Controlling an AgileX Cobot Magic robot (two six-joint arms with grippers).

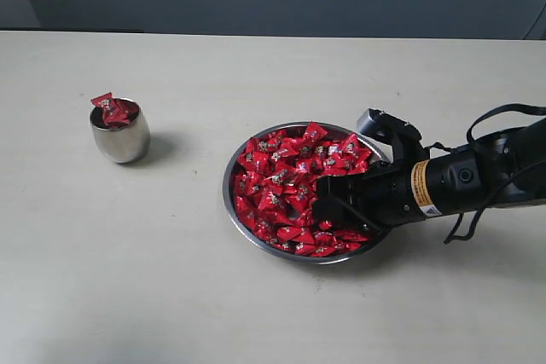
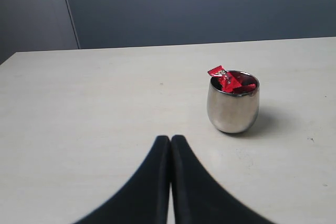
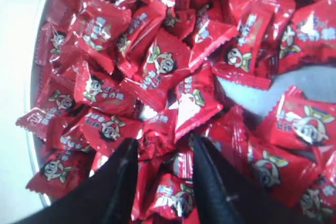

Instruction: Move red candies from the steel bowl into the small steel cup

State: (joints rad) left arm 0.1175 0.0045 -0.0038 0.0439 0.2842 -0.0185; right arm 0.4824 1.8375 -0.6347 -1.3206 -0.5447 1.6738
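Bowl [image 1: 229,178] sat right of centre on the pale surface [image 1: 171,296], heaped with candies [image 1: 281,178]; broad bare room lay between it and the cup [image 1: 120,138], well apart to the left; cup held a few candies, one poking above its rim. Right end effector [image 3: 163,148] was down in the bowl's right part; fingers narrowly parted, tips among wrappers, one candy between them, grip unclear. Left end effector [image 2: 170,140] was closed, empty, facing the cup. Candies red, glossy, crimped, pale printed mark.
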